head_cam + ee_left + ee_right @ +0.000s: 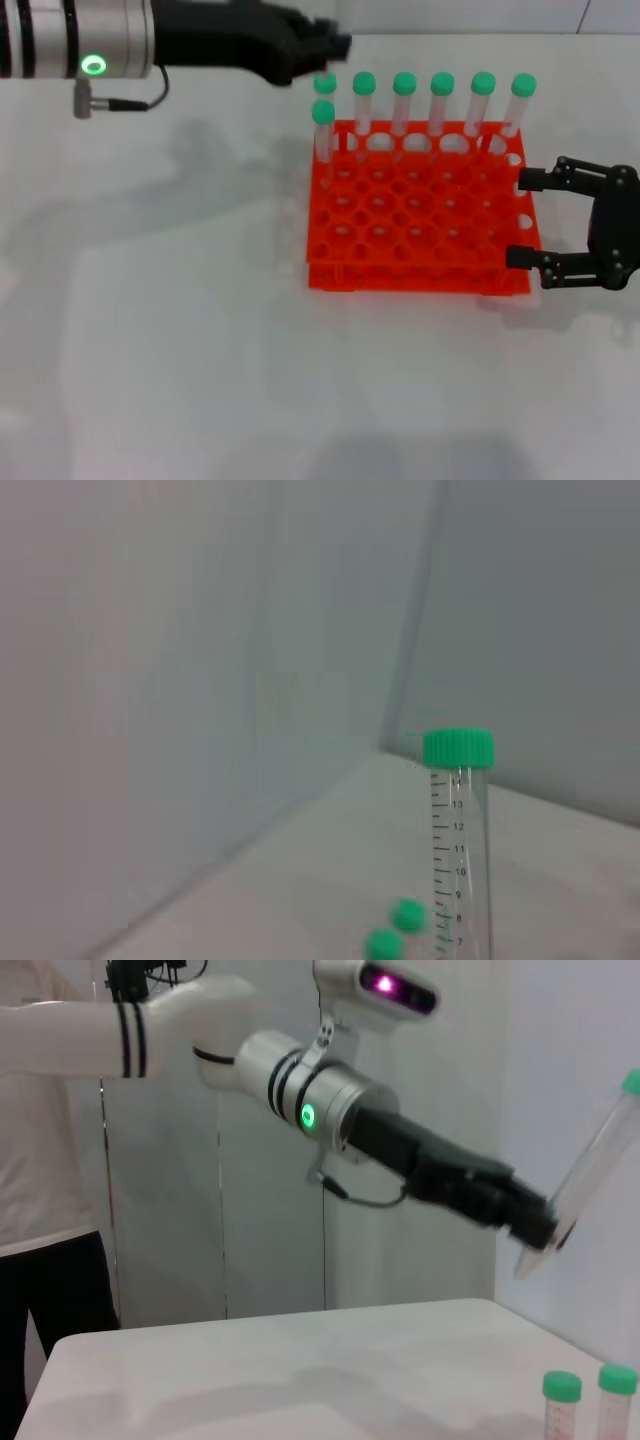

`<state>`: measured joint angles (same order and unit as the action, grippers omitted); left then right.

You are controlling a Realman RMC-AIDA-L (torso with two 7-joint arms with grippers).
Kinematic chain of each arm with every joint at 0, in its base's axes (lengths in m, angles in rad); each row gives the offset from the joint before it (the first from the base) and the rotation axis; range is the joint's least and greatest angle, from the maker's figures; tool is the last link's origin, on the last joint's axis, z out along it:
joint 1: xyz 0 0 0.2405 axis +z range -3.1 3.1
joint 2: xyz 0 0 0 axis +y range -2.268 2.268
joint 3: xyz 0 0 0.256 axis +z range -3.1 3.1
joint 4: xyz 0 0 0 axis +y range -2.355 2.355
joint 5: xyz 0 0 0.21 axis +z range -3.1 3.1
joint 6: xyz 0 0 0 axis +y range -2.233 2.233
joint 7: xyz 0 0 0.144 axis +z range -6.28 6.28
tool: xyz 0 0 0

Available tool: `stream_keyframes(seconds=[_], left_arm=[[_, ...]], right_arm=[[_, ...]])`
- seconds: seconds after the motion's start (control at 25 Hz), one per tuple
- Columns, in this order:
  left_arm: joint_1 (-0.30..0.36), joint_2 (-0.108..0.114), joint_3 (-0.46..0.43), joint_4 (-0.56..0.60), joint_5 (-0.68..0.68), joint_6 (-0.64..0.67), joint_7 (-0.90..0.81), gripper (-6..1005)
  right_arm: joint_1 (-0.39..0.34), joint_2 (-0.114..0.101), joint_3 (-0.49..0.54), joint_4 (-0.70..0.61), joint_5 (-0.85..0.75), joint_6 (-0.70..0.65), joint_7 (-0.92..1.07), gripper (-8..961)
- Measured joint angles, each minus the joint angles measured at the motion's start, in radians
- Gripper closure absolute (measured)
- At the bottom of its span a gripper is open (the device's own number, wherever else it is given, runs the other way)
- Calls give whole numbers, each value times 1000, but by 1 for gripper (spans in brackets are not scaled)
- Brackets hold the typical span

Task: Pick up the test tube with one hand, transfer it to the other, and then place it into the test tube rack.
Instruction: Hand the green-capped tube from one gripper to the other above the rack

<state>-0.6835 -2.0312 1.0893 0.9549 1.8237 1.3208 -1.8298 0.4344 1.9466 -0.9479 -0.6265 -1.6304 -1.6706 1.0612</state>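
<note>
Test tube (590, 1170) first: it is up in the air at the far left corner of the rack, tilted, cap end highest. The left gripper (540, 1240) has its fingers pinching the lower part of its body. In the head view I cannot say for sure which green cap belongs to it, since the gripper hangs right over the back-left tubes.

That grip is the main worry. With only the lower body clamped and the upper part of the test tube sticking out beyond the fingers, any nudge during the handover could swing it round or pull it free.

The orange rack (420, 270) sits mid-table, with a row of standing tubes (442, 100) along its back. The left gripper is very near those caps, so a drop or sideways drift there could knock one over or tip it in its hole.

Further right, the right gripper (520, 218) is well above the table (150, 350), fingers spread wide and empty, just beside the rack's right edge. It is well apart from the held tube. Sinking carelessly, it could catch the rack's edge and shift it, or brush the rightmost tube. If it closes too near the cap, the left fingers may not let go cleanly.
</note>
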Motion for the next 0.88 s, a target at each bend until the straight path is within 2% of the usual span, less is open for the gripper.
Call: stream_keyframes(seconds=[0.12, 0.28, 0.68, 0.76, 0.88], left_arm=[[-75, 32, -23, -169, 1, 42, 72, 807], [-129, 52, -19, -290, 37, 55, 160, 807], [-136, 22, -18, -309, 84, 59, 273, 808], [-135, 19, -17, -310, 89, 59, 285, 808], [-138, 15, -17, -317, 93, 64, 303, 808]], right_arm=[[2, 0, 1, -5, 1, -6, 9, 83], [4, 0, 7, -5, 10, -11, 27, 83], [55, -30, 131, -1, 11, -10, 245, 84], [73, -29, 158, 3, 18, -12, 296, 84], [95, -15, 168, 14, 44, -13, 336, 84]])
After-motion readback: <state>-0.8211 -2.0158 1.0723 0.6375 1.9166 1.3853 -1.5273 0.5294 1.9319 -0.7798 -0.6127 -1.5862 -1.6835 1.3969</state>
